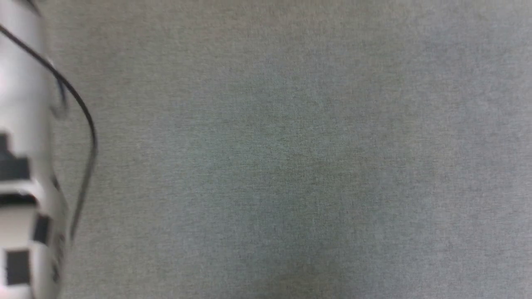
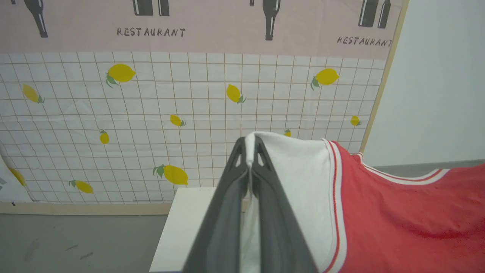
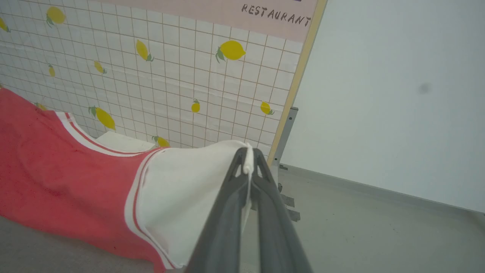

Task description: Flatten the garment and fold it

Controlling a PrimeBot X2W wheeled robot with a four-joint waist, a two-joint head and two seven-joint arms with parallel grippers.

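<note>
1. The left gripper [image 2: 250, 143] was clamped. Its two dark fingers pressed together on a fold of the white sleeve [image 2: 299, 174] of the garment [image 2: 401, 216].
2. From that sleeve, past the red-and-white stripe trim [image 2: 337, 197], the red cloth ran off to the right of the left wrist view, sagging slightly.
3. The right gripper [image 3: 248, 153] was likewise closed on cloth, holding the other sleeve [image 3: 182, 189], with a small pinch of white showing at its fingertips.
4. In the right wrist view the red body [image 3: 57, 167] stretched away to the left and drooped low over the grey tabletop [image 3: 45, 250]; whether it touched the surface could not be told.
5. The garment therefore hung between the two grippers, held by a sleeve at each end.
6. Behind it stood a lemon-print backdrop [image 2: 151, 113] with a pink band reading "RESTAURANT". Beside the backdrop were a plain pale wall [image 3: 398, 94] and a grey floor [image 3: 360, 235].
7. A white ledge [image 2: 182, 227] showed below the left gripper, in front of the backdrop.
8. The head view looked down on bare grey tabletop fabric. A blurred pale forearm [image 1: 20, 124] lay along its left edge, with a black cable [image 1: 85, 120] looping beside it.
</note>
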